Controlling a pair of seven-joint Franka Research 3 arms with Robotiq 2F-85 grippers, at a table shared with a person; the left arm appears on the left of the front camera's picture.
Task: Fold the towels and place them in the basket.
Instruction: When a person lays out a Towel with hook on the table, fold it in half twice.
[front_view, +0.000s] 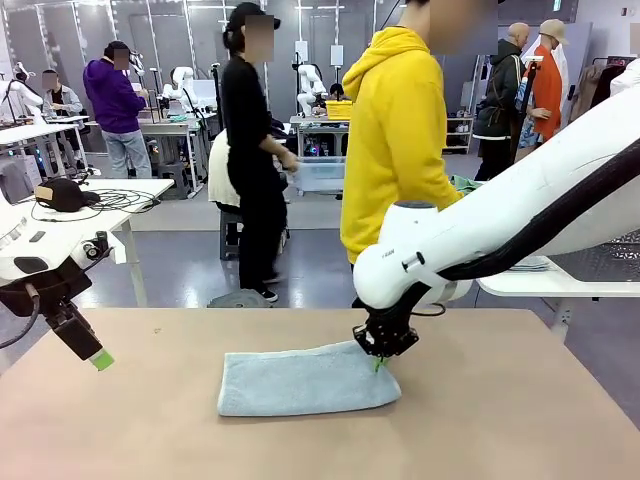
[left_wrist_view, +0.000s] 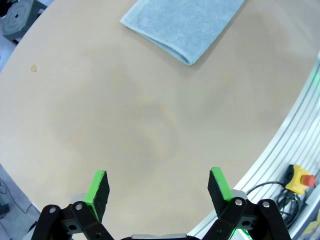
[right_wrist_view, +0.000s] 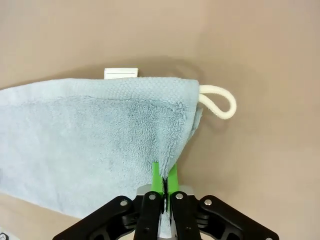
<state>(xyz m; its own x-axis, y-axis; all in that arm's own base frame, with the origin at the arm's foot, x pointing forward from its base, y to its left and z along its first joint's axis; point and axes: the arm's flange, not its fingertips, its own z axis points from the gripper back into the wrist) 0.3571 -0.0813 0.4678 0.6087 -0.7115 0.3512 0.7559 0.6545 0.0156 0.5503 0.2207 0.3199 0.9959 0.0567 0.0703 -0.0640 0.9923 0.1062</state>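
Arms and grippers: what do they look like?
Right arm: white rounded shells, black cable alongside. Right gripper and left gripper: black linkage fingers, silver rivets, green pads.

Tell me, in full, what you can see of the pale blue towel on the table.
The towel is pale grey-blue terry, with a woven band along one edge. It lies folded into a long rectangle on the tan table, near its middle. A small white label peeks out under the banded edge, and a cream cord loop sticks out from the corner. The right gripper has its jaws shut on the towel's end beside that corner.
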